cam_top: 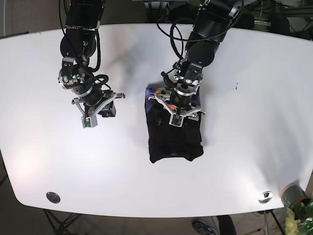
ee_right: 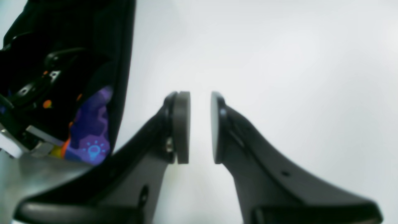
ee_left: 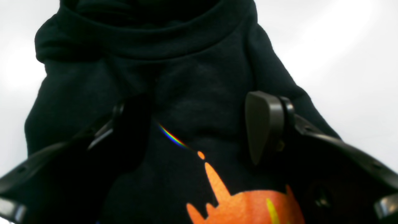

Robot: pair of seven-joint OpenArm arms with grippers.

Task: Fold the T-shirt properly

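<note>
Sliding left tool [cam_top: 176, 120] over folded T-shirt [cam_top: 174, 139] | right tool [cam_top: 88, 121] apart

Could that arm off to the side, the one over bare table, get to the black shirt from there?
Probably yes: the right gripper hovers nearly shut beside the folded black T-shirt, with only bare white table between.

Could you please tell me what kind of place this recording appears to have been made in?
Probably a robotics lab or test workspace: a bare white table carries only a black T-shirt beneath two cabled robot arms, with office chairs behind the far edge.
</note>
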